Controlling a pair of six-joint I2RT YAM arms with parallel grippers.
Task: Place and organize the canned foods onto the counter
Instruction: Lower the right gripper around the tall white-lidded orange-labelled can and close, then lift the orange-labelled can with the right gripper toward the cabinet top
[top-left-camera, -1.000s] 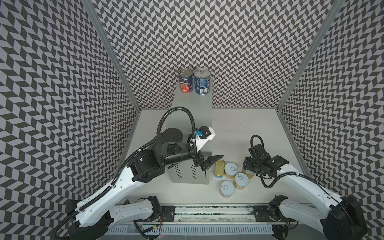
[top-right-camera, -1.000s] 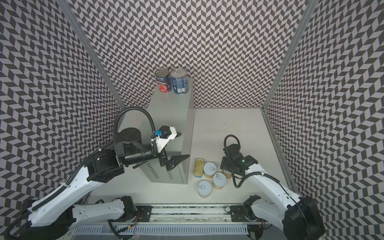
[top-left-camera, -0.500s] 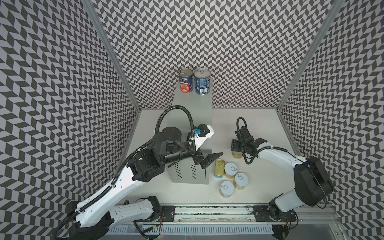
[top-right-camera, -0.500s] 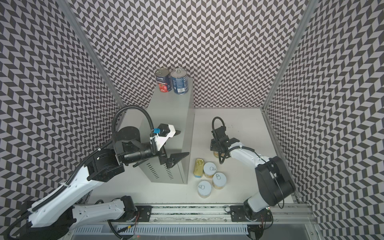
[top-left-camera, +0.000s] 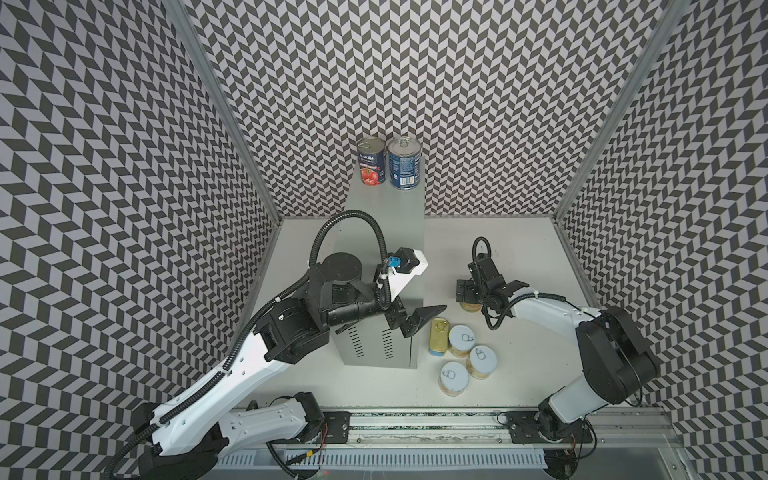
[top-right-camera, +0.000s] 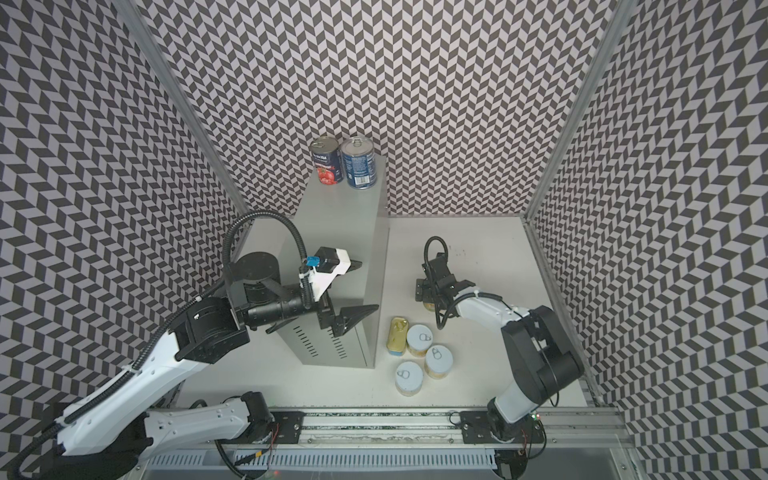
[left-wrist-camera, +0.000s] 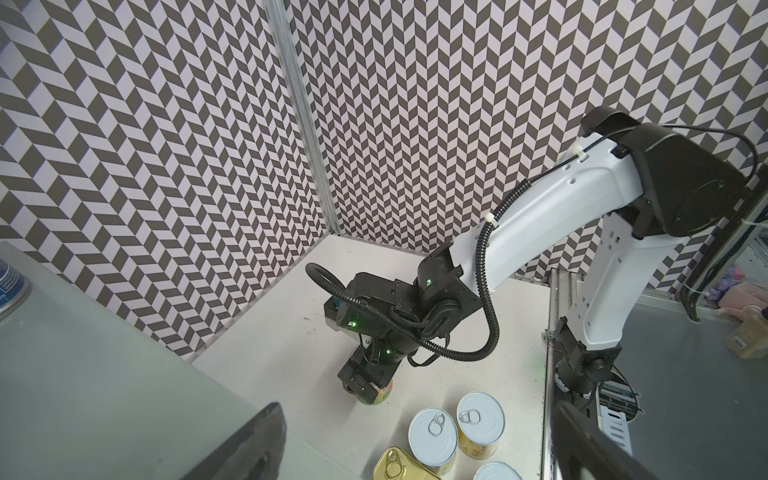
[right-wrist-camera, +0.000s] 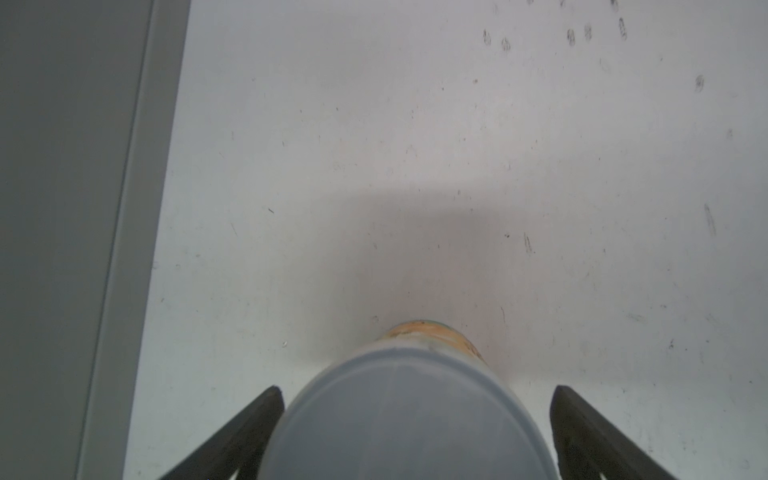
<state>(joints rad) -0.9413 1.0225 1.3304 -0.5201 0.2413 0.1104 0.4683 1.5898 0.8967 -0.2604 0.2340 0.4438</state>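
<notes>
The right end effector (top-left-camera: 470, 297) is spread wide around a short yellow-orange can (right-wrist-camera: 415, 415) that stands upright on the white bench (top-left-camera: 498, 249). One finger (right-wrist-camera: 249, 428) flanks it on each side without clamping, so nothing is gripped. The left end effector (top-left-camera: 419, 321) hangs fully open and empty over the near right corner of the grey cabinet (top-left-camera: 386, 224). Just right of the cabinet's front, a gold-topped tin (top-left-camera: 439, 334) and three other short cans (top-left-camera: 461, 338) cluster on the bench. Two tall blue-labelled cans (top-left-camera: 404, 164) stand side by side at the far end of the cabinet top.
</notes>
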